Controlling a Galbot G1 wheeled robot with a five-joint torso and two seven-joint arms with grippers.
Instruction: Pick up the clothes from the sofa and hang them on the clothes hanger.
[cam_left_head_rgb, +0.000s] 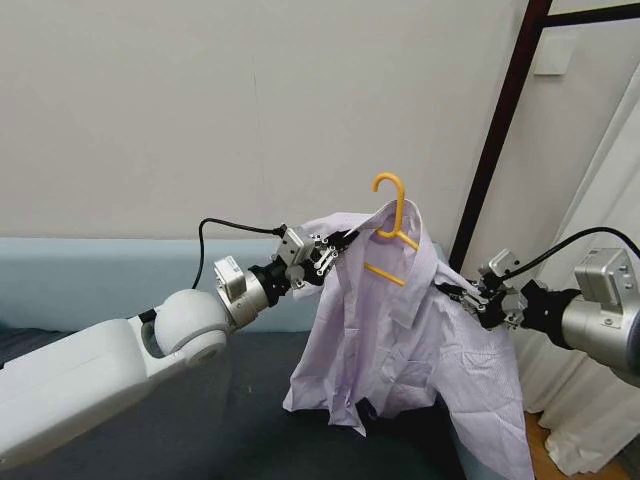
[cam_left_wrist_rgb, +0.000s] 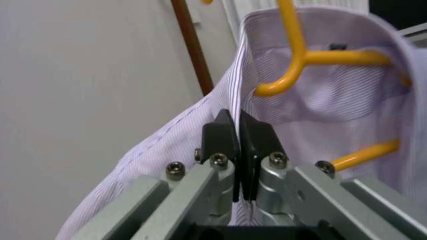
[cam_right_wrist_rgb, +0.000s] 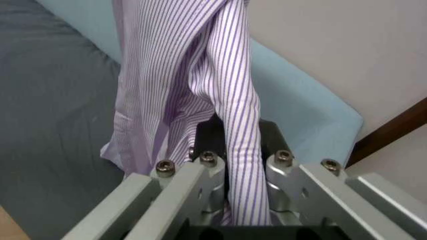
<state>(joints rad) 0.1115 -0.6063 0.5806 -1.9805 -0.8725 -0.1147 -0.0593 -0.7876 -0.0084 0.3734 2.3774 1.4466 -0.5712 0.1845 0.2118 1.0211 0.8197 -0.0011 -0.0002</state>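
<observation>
A purple-striped shirt (cam_left_head_rgb: 400, 340) hangs on a yellow hanger (cam_left_head_rgb: 393, 215) held up in the air over the sofa. My left gripper (cam_left_head_rgb: 337, 250) is shut on the shirt's left shoulder edge. The left wrist view has its black pads (cam_left_wrist_rgb: 223, 137) pinching the striped fabric (cam_left_wrist_rgb: 320, 105) just below the yellow hanger (cam_left_wrist_rgb: 293, 50). My right gripper (cam_left_head_rgb: 462, 296) is shut on the shirt's right shoulder. In the right wrist view a fold of the shirt (cam_right_wrist_rgb: 230, 100) runs down between the jaws. The hanger's hook is free in the air.
A dark brown pole (cam_left_head_rgb: 500, 120) slants up to the right of the shirt. A white curtain (cam_left_head_rgb: 600, 230) hangs at the far right. The sofa has a pale blue back (cam_left_head_rgb: 90, 275) and a dark grey seat (cam_left_head_rgb: 230, 410). A plain wall lies behind.
</observation>
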